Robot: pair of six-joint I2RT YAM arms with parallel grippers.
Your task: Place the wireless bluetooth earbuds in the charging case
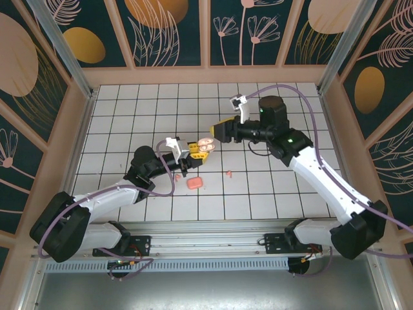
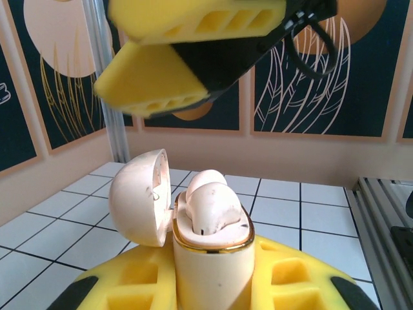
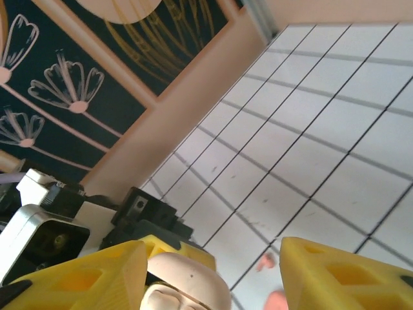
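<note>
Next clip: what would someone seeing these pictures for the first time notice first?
The open charging case, gold-rimmed with pale earbuds seated in it, is held up above the middle of the table by the left pincer. The right pincer hovers just over it, yellow jaws apart. On the table beneath lie a coral-pink box and a tiny pink piece to its right.

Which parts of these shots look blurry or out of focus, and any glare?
Left wrist view: the right gripper overhead is soft; the charging case and its earbuds are sharper, gold rim glinting. Right wrist view: floor tiles blurred, yellow fingers crisper. Top view: even light, no strong glare.
</note>
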